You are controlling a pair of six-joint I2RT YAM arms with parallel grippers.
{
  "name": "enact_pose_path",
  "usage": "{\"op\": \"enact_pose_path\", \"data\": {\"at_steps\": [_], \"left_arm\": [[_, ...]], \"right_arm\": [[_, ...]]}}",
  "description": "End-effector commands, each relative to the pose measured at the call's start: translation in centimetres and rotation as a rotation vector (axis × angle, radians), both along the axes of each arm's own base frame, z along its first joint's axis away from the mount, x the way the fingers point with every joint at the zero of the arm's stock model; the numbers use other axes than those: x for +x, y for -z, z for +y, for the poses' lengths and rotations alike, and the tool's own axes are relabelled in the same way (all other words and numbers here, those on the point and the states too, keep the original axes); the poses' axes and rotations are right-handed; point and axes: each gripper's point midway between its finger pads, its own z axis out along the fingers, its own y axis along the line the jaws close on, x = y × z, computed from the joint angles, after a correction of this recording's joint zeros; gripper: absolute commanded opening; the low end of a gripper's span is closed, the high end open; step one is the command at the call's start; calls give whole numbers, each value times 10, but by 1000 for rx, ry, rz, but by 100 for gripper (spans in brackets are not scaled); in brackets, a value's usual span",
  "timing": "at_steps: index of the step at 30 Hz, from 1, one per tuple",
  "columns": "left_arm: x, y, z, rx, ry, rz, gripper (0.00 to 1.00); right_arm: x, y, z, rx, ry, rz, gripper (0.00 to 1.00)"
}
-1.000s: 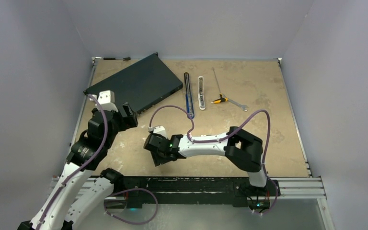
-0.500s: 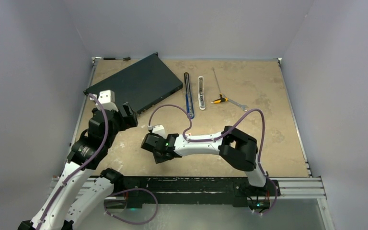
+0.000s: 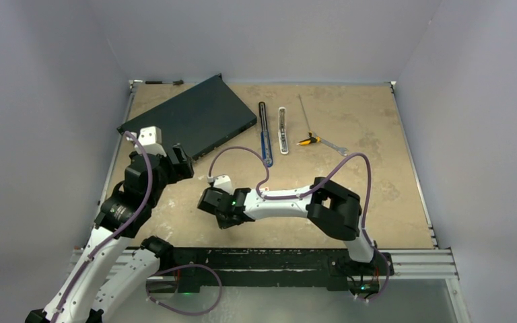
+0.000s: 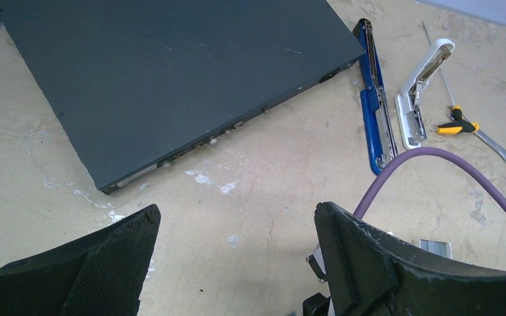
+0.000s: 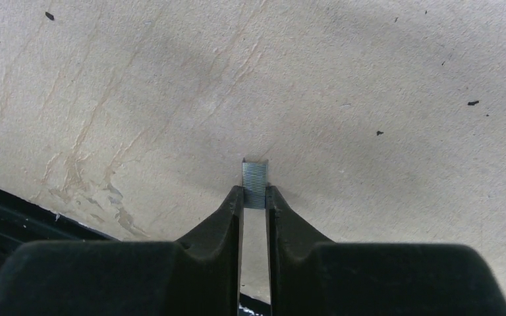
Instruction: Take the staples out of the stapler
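A short silver-grey strip of staples [image 5: 254, 174] lies on the tan table, pinched at its near end between the fingertips of my right gripper [image 5: 255, 191]. That gripper [image 3: 219, 219] is low over the table's near middle. A blue stapler [image 3: 264, 134] lies opened out flat at the back, with a white stapler [image 3: 283, 131] opened beside it; the left wrist view also shows the blue stapler [image 4: 375, 105] and the white stapler [image 4: 421, 92]. My left gripper [image 4: 237, 217] hangs open and empty above bare table at the left [image 3: 182, 161].
A flat dark device [image 3: 188, 121] lies at the back left. A yellow-handled screwdriver [image 3: 307, 140] and a small wrench [image 3: 336, 148] lie right of the staplers. The right arm's purple cable [image 3: 242, 151] loops over the table's middle.
The right gripper's jaws have narrowed onto the staple strip, and that arm has shifted slightly left. The left arm has not moved.
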Motion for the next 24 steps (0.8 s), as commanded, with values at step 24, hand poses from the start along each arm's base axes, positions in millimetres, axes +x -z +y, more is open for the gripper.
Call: {"op": "enact_pose_path", "data": {"at_steps": [24], "left_arm": [[3, 1, -2, -6, 7, 1, 86]], "right_arm": [[79, -46, -219, -87, 385, -82, 17]]}}
